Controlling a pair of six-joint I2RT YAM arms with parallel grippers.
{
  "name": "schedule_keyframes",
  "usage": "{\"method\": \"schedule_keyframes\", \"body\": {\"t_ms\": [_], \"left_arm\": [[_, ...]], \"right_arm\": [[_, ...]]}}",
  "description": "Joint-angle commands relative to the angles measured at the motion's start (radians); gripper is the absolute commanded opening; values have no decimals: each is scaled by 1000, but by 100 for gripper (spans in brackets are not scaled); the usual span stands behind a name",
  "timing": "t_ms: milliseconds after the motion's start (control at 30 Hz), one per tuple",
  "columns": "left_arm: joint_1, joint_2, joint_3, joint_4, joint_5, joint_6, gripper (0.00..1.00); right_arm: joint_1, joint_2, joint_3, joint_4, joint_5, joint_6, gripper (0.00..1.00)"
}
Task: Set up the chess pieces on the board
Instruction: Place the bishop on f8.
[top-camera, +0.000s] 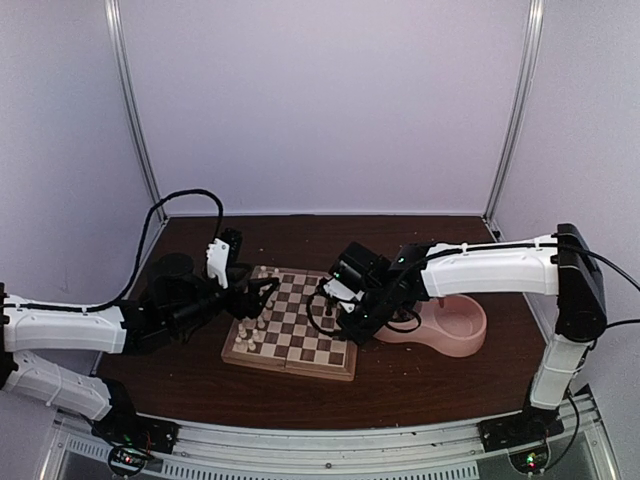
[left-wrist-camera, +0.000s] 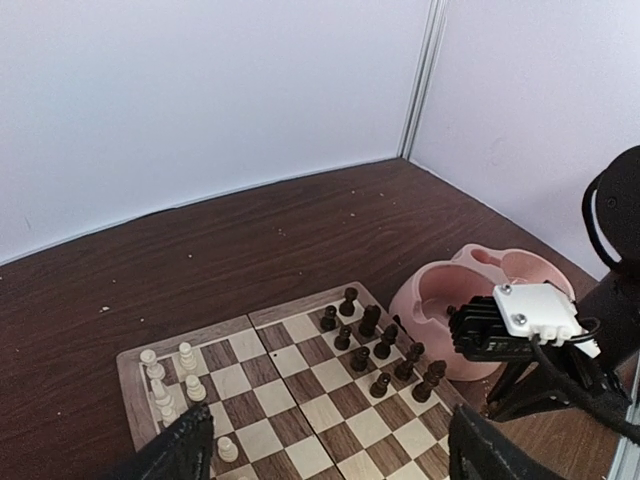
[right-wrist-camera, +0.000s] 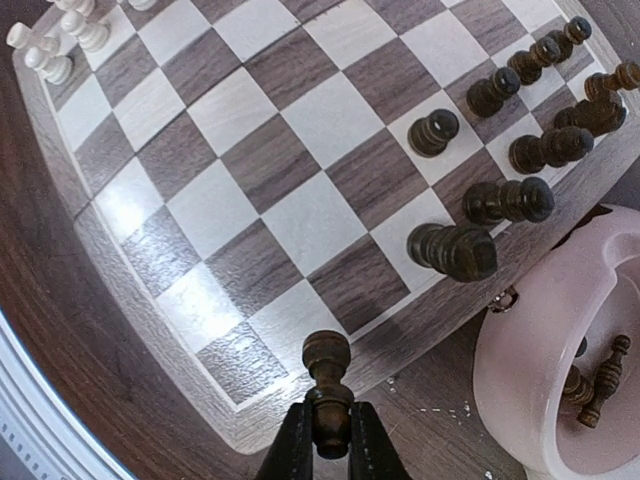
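Observation:
The board (top-camera: 290, 366) lies between the two arms. Several cream chess pieces (left-wrist-camera: 165, 385) stand along its left rim (left-wrist-camera: 125, 368). Several dark pieces (left-wrist-camera: 385, 345) stand in two rows at the right side. My left gripper (left-wrist-camera: 335, 462) hovers over the board's left part, open, with squares and a cream pawn showing between its fingers (left-wrist-camera: 185, 450). My right gripper (right-wrist-camera: 328, 448) is shut on a dark pawn (right-wrist-camera: 328, 385), held upright just above the board's rim (right-wrist-camera: 400, 350) at a near corner. Other dark pieces (right-wrist-camera: 500, 200) stand beyond it, and cream ones (right-wrist-camera: 50, 45) are at the far corner.
A pink double bowl (top-camera: 455, 325) sits on the brown table right of the board close to its edge. Inside the bowl (right-wrist-camera: 540, 330) lie a few dark pieces (right-wrist-camera: 595, 380). White walls and metal posts enclose the table at the back and sides.

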Motion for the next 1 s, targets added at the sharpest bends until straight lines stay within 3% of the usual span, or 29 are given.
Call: {"method": "schedule_keyframes", "body": {"t_ms": [0, 833, 967], "left_arm": [[6, -7, 9, -13, -32, -35, 81], [6, 7, 20, -31, -39, -33, 81], [6, 9, 22, -32, -38, -30, 81]], "right_arm": [[3, 34, 52, -78, 81, -14, 2], [8, 162, 183, -120, 81, -48, 5], [8, 174, 195, -123, 81, -51, 11]]}}
